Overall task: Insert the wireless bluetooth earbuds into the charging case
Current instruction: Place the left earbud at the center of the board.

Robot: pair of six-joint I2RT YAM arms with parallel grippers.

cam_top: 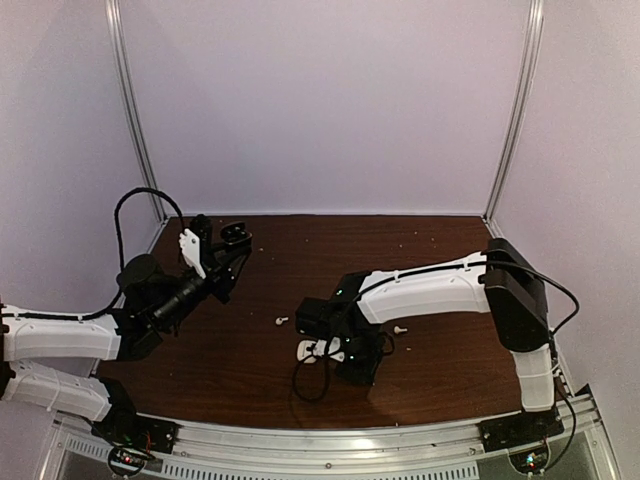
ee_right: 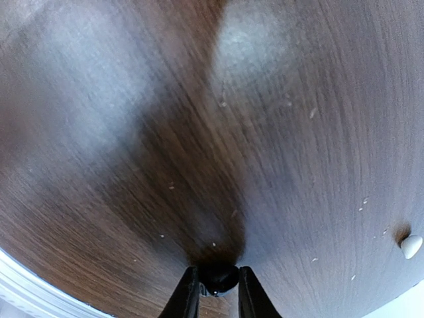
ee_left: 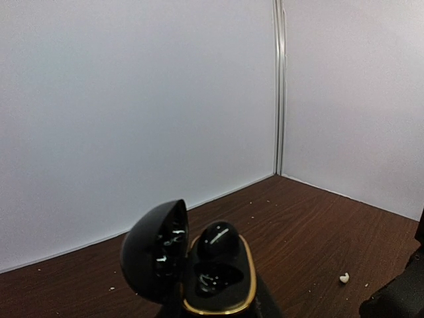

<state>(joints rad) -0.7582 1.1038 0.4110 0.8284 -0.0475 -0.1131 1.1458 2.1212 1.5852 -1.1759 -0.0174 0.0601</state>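
Observation:
My left gripper [cam_top: 225, 252] is shut on an open black charging case [cam_top: 236, 234] with a gold rim, held up over the table's far left. In the left wrist view the case [ee_left: 218, 291] has its lid swung left. One black earbud [ee_left: 218, 240] sits in the far slot and the near slot is empty. My right gripper [cam_top: 357, 368] points down at the table near the front middle. In the right wrist view its fingertips [ee_right: 218, 295] are part open around a second black earbud [ee_right: 218, 278], just above the wood. The left gripper's own fingers are hidden under the case.
A white case [cam_top: 316, 349] lies beside the right gripper, partly hidden by it. One white earbud [cam_top: 281, 321] lies left of the right arm and another [cam_top: 400, 329] lies under its forearm. A white earbud [ee_right: 411, 246] also shows on the wood.

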